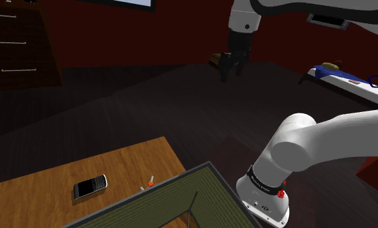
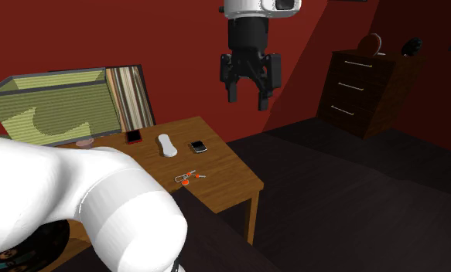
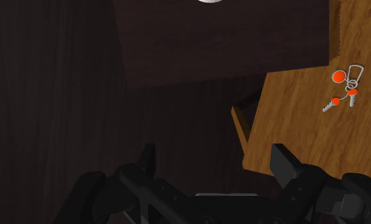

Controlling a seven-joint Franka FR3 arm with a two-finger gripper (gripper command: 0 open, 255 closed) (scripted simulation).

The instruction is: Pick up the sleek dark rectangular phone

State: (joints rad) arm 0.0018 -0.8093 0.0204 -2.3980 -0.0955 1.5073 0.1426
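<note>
- Dark red room, wood table (image 2: 225, 175) near the wall.
- Claw (image 2: 247, 83) hangs way up, fingers spread, empty, seemingly out past the table's edge over the floor.
- Phone (image 2: 198, 145) lies flat on the table, well below the claw and off to the second exterior view's left.
- Keys (image 2: 186, 177) sit near it.

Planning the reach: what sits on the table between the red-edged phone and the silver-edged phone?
A white oblong object, perhaps a remote, lies between the red-edged phone and the silver-edged phone in the second exterior view.
</note>
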